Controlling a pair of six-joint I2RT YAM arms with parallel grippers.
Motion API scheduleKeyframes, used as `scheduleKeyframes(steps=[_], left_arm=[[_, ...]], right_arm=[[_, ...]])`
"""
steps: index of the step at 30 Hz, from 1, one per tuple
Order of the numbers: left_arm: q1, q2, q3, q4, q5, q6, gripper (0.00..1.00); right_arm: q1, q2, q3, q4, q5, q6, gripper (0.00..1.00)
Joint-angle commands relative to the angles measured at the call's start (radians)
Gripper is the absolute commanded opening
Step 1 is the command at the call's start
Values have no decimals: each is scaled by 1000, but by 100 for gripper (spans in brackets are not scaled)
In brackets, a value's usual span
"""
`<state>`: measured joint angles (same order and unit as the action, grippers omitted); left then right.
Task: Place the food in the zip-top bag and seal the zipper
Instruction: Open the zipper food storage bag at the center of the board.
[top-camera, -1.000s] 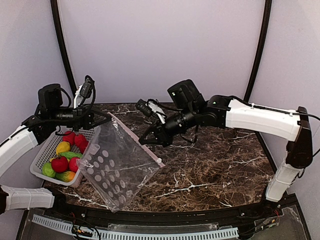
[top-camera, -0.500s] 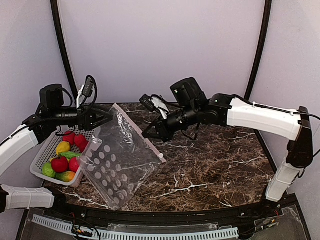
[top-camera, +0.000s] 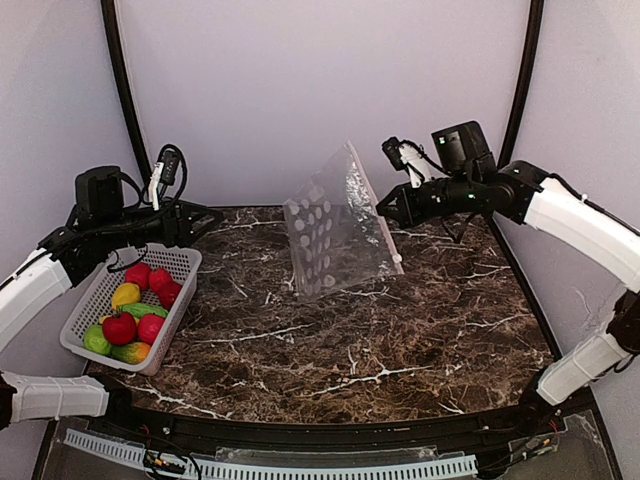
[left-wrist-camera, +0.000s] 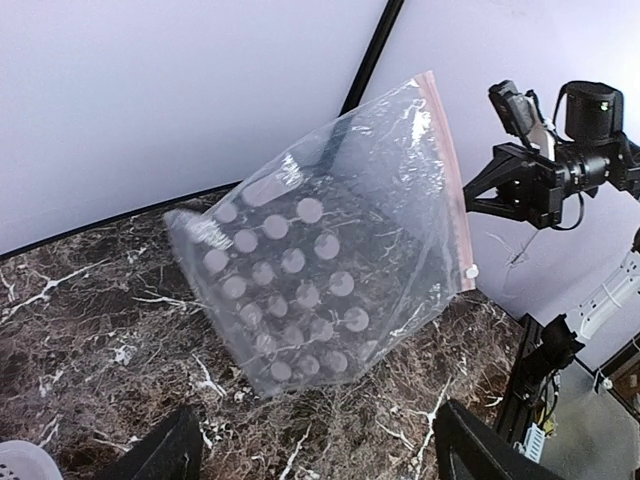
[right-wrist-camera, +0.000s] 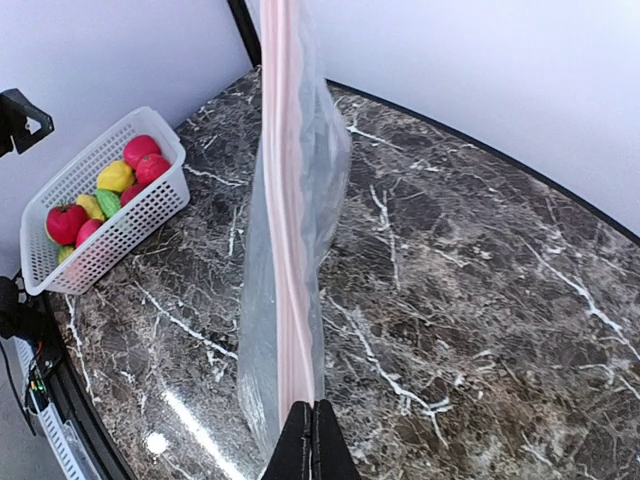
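So there's one zip-top bag (top-camera: 335, 225) in play, and it's up in the air toward the back middle of the marble table (top-camera: 430, 340), standing on edge and tilted. I can't tell whether its lower edge actually touches the tabletop. The right gripper (right-wrist-camera: 312, 428) is pinched tight on the zipper (left-wrist-camera: 448, 190), the pale pink strip along the bag's right edge. From the wrist cam the two fingers are pressed together on that strip with no gap between them. There's one little white slider tab (left-wrist-camera: 466, 272), sitting near the lower end of the strip below where the grip is. The bag is see-through, with rows of white dots across it. The left gripper (top-camera: 205, 215) isn't holding anything. It hangs over the left rear of the table, well apart from the bag, and its two fingers (left-wrist-camera: 165, 455) are spread wide in its own cam. All of the food (top-camera: 119, 328) is sitting in the one white mesh basket (top-camera: 178, 310) at the left side of the table. I count about nine pieces: five red, one or two yellow, two green and one orange-green. They're piled on each other, so the exact number is a bit fuzzy.
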<state>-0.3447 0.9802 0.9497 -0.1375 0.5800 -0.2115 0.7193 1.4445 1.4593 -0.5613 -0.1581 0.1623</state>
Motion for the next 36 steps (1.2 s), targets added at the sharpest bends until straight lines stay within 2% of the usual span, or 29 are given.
scheduleKeyframes(steps=[1, 5, 8, 12, 19, 22, 31, 36], left_arm=[[4, -19, -21, -26, -96, -55, 80], [4, -20, -46, -8, -113, -120, 80], [4, -25, -70, 43, -99, -171, 80], [-9, -27, -119, 121, -77, -257, 79], [-190, 16, -207, 263, -182, -373, 76], [-254, 63, -239, 357, -197, -436, 75], [-349, 177, -293, 567, -252, -549, 74], [-382, 226, -291, 619, -257, -571, 74]], right_arm=[[-23, -53, 29, -97, 93, -28, 0], [-17, -50, 76, -142, 32, -33, 0], [6, -39, 61, -114, -45, -7, 0], [68, 16, 22, -49, -65, 33, 0], [145, 114, -75, 227, -163, 185, 0], [163, 159, -75, 295, -190, 220, 0], [187, 231, -63, 377, -193, 264, 0], [189, 245, -69, 386, -197, 273, 0]])
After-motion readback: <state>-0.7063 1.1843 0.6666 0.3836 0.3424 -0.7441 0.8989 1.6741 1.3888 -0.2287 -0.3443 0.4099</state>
